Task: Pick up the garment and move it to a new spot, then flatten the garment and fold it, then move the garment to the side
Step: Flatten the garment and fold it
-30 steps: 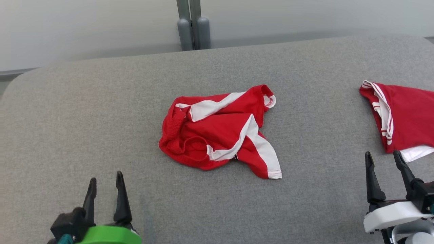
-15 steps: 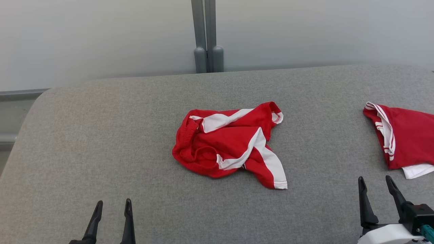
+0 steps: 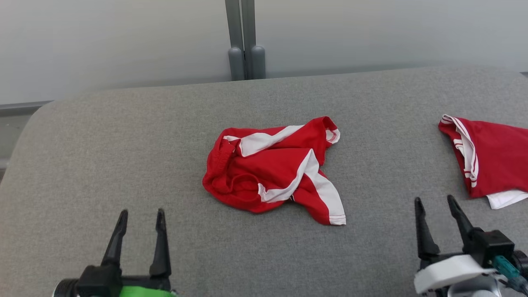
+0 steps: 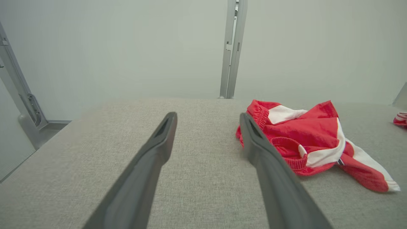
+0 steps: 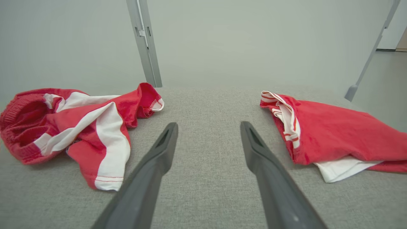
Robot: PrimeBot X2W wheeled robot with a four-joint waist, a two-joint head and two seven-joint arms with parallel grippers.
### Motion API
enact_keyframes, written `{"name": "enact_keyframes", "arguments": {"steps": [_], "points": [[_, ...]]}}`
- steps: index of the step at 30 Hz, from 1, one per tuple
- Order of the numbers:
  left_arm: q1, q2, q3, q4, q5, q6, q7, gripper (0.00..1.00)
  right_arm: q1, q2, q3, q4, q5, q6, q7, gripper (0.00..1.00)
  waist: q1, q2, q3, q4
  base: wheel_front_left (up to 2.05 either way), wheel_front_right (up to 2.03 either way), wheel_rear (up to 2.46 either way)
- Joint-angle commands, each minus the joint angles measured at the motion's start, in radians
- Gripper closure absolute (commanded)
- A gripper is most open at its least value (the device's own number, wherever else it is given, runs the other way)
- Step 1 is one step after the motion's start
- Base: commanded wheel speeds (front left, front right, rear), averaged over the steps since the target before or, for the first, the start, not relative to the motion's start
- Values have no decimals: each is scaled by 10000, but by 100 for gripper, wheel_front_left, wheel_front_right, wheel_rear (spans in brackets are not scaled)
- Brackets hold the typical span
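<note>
A crumpled red garment with white stripes [image 3: 274, 169] lies bunched in the middle of the grey padded table [image 3: 123, 144]; it looks like a pair of shorts with a gathered waistband. In the left wrist view the garment [image 4: 305, 140] lies ahead and to the right; in the right wrist view the same garment [image 5: 73, 127] lies to the left. My left gripper [image 3: 141, 214] hovers open near the front left, well short of the garment. My right gripper [image 3: 435, 202] stands open at the front right, empty.
A second red and white garment [image 3: 491, 163] lies folded at the table's right edge, just beyond my right gripper, and appears as a garment [image 5: 334, 133] in the right wrist view. A grey post [image 3: 243, 41] stands behind the table against a pale wall. The table's left corner is rounded.
The head camera has shifted, so the whole picture sits differently. Both grippers stay open and empty. The crumpled garment lies as before.
</note>
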Motion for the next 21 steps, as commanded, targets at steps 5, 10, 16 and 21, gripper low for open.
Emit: {"name": "enact_keyframes", "arguments": {"steps": [5, 10, 16, 21], "points": [[-1424, 5, -1680, 579, 260, -83, 13, 0, -1315, -553, 1841, 828, 444, -4, 124, 0, 0, 0, 1008, -299, 0, 0, 0], [-3149, 22, -3155, 2023, -168, 258, 818, 0, -2469, -888, 3464, 1823, 912, -3, 949, 0, 0, 0, 1785, -358, 0, 0, 0], [-4484, 23, -4336, 3494, -845, 547, 1531, 0, -3097, -1080, 4603, 2549, 1452, -3, 1287, 0, 0, 0, 2239, -431, 0, 0, 0], [-4937, 22, -4678, 4247, -1144, 798, 1383, 0, -3116, -1274, 5220, 2697, 1771, -3, 1235, 0, 0, 0, 2396, -495, 0, 0, 0]]}}
